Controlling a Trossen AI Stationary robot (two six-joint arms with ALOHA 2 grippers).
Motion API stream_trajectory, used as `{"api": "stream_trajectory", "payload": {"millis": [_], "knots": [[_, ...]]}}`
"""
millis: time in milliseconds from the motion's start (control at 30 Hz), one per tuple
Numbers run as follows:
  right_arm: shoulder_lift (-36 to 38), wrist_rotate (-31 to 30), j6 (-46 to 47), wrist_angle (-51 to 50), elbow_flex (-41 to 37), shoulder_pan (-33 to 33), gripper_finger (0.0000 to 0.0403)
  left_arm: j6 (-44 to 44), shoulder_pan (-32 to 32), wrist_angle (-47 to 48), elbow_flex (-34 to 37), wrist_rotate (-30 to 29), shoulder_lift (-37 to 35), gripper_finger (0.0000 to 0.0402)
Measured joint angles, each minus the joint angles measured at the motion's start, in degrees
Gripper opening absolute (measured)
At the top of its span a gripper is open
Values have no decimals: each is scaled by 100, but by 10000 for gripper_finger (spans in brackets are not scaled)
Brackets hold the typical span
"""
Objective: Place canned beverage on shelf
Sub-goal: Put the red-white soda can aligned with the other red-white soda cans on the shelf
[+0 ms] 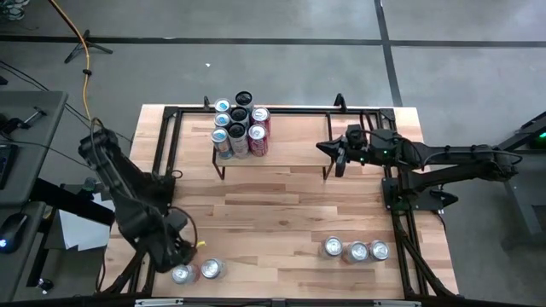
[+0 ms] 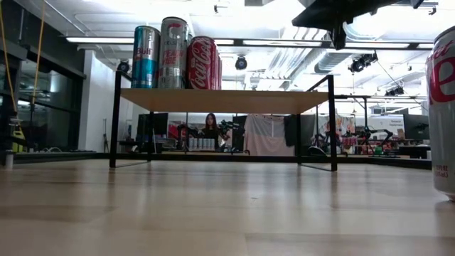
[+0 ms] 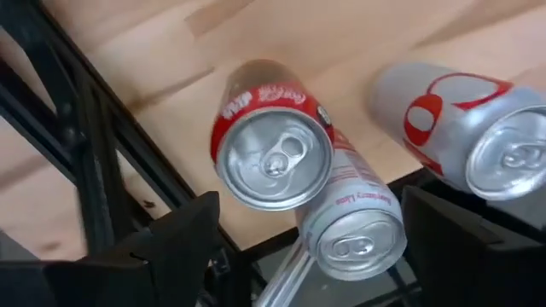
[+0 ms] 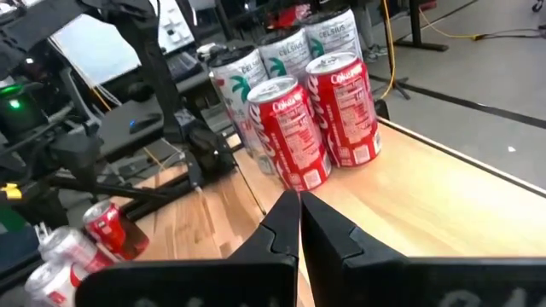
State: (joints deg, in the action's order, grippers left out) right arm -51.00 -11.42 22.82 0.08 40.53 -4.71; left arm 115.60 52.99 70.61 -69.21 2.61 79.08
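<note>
The shelf (image 1: 294, 141) stands at the table's far middle, and several cans (image 1: 239, 128) stand upright on its left end (image 4: 299, 102). At the near left corner a red can (image 3: 273, 141) stands upright beside two silver cans (image 3: 351, 226) (image 3: 465, 128). My left gripper (image 3: 316, 247) hangs open above these cans, pointing down, with nothing between its fingers. My right gripper (image 4: 299, 200) is shut and empty. It hovers nearly level over the shelf's right end (image 1: 324, 147), pointing at the cans on the shelf.
Three more cans (image 1: 356, 251) stand in a row near the table's near right edge; one (image 2: 444, 107) looms in the low view. A black metal frame (image 1: 158, 162) runs along the table's edges. Bare wood (image 1: 273, 222) lies between the shelf and the near cans.
</note>
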Motion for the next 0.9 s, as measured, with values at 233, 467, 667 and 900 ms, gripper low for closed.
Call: {"api": "stream_trajectory", "payload": {"millis": [233, 467, 667, 900], "knots": [[0, 12, -82, -33, 0, 0, 0, 187, 44, -90, -2, -13, 504, 307], [0, 35, -94, -56, 1, 0, 0, -121, 44, 203, -31, 74, 841, 307], [0, 33, -87, -96, 0, 0, 0, -80, 20, 489, 4, 151, 850, 307], [0, 30, -86, -116, 0, -13, 0, -34, 15, 435, 4, -59, 617, 307]]}}
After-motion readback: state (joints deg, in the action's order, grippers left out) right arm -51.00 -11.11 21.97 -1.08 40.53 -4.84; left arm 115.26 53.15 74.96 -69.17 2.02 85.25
